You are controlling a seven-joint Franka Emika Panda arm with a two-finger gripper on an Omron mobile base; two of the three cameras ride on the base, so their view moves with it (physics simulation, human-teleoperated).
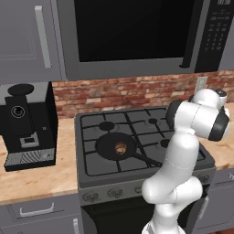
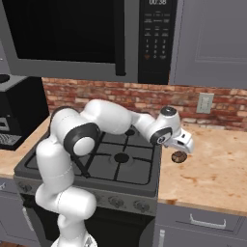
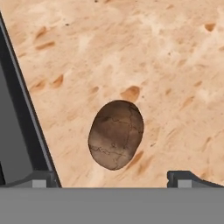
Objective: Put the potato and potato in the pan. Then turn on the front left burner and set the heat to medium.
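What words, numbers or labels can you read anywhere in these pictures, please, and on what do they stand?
"00:38", blurred and uncertain: clock display on the black microwave control panel.
Keypad legends on that panel: too small to read.
Round emblem on the black coffee machine: unreadable.
Grey stove knobs: no readable marks.

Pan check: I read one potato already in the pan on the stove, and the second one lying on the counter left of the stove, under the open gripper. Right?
Almost. The second potato lies on the counter to the right of the stove, not the left, as the right base view shows. The rest holds: one potato sits in the pan, and the open gripper hangs over the other.
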